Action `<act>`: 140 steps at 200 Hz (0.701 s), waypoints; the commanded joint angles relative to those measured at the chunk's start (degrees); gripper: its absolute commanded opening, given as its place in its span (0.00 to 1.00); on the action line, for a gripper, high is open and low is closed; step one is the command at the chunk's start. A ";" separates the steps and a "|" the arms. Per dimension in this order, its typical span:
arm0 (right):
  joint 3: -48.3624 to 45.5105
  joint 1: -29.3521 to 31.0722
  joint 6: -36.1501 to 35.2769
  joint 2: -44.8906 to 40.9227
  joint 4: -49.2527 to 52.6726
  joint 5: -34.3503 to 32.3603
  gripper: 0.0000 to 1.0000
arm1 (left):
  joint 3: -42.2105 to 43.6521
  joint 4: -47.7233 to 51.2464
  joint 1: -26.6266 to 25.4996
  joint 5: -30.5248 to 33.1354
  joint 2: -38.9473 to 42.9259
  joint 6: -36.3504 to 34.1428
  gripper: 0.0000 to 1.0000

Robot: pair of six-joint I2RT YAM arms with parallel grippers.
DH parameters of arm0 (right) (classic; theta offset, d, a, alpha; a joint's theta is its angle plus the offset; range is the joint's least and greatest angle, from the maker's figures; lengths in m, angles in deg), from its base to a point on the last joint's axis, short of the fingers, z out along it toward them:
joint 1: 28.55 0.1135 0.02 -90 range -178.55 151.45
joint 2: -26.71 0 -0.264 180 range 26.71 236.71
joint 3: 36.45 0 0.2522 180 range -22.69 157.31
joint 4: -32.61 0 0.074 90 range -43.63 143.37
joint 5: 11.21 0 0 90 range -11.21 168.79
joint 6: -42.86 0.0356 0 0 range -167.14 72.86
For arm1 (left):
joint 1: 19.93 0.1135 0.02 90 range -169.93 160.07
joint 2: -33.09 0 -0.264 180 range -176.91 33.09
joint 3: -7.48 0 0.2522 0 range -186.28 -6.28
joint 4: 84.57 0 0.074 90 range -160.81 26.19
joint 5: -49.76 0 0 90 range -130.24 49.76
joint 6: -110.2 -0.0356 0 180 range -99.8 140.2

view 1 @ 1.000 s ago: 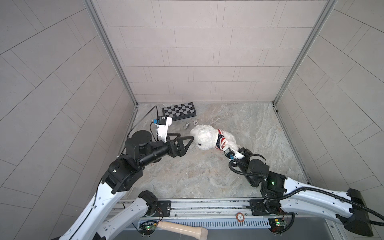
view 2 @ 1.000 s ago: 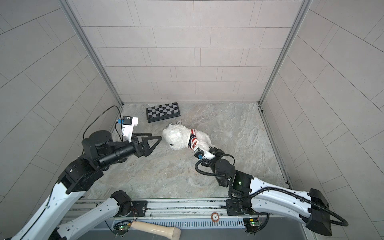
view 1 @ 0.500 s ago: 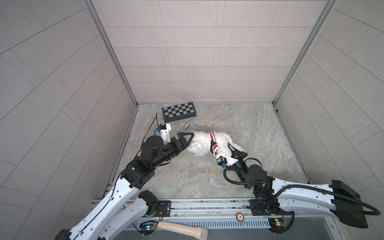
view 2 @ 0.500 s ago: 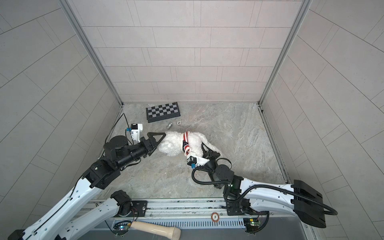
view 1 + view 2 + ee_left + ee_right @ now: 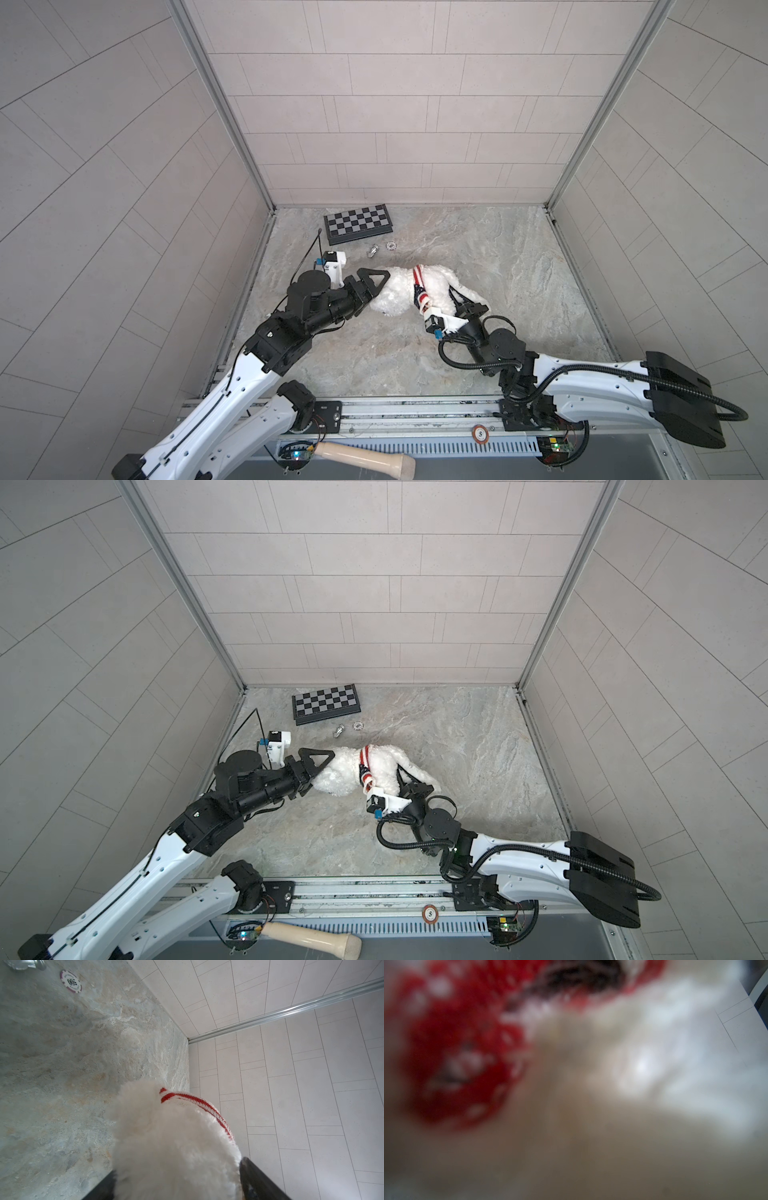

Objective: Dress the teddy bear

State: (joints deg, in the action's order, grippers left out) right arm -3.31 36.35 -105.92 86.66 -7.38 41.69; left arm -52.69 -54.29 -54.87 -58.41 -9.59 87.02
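Lying on the marbled grey surface [image 5: 519, 257], just on the arms' side of the folded black-and-white chessboard [image 5: 358, 223], the fluffy white plush teddy bear [image 5: 434, 282] has its head between the left jaws, which stand wide apart. The right jaws are closed together at the bear's flank farther from the chessboard, beside the red-and-white striped knit sweater [image 5: 419, 286] bunched round its neck; what they pinch is hidden. The left wrist view shows fur filling the jaws' gap, unseen in both top views; the right wrist view gives only blur.

- A grey-beige marbled stone tabletop [image 5: 519, 266] carried everything.
- A black-and-grey checkered chessboard [image 5: 358, 223] lay near its far edge.
- A small shiny metal piece [image 5: 372, 251] and a round white-and-purple poker chip [image 5: 391, 246] lay beside the board.
- A fluffy white plush teddy bear [image 5: 432, 286] lay mid-table.
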 commanded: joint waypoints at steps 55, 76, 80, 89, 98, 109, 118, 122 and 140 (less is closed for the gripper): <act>0.39 -0.57 -2.04 0.13 -6.74 -0.52 0.00 | -1.51 6.56 -0.48 -0.46 2.46 -2.85 1.00; 0.22 -0.74 -1.87 0.08 -6.62 -0.52 0.00 | -0.58 4.84 -0.39 -1.31 2.77 -1.75 0.83; 0.22 -0.79 -1.93 0.24 -6.70 -0.52 0.00 | -0.59 4.84 -0.39 -1.30 2.76 -1.64 0.80; 0.20 -0.89 -2.04 0.48 -7.09 -0.53 0.00 | -0.61 4.74 -0.39 -1.16 2.77 -1.62 0.75; 0.22 -0.96 -2.05 0.81 -7.56 -0.43 0.00 | -0.52 4.18 -0.40 -1.15 2.77 -1.37 0.74; 0.20 -1.17 -1.84 1.13 -8.21 -0.43 0.00 | -0.03 2.80 -0.39 -1.41 2.77 -0.64 0.74; 0.14 -1.36 -1.67 1.39 -8.68 -0.39 0.00 | 0.68 0.93 -0.44 -1.77 2.69 0.07 0.74; 0.20 -1.36 -1.61 1.47 -8.66 -0.35 0.00 | 0.98 0.19 -0.40 -1.98 2.61 0.42 0.74; 0.09 -1.36 -1.57 1.29 -8.57 0.21 0.00 | 2.56 -3.66 -0.49 -2.63 2.08 2.21 0.71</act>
State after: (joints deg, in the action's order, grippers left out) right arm -3.31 35.20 -107.32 88.38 -11.30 41.69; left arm -52.08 -51.67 -55.11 -59.51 -7.40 87.05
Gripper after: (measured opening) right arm 0.101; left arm 0.727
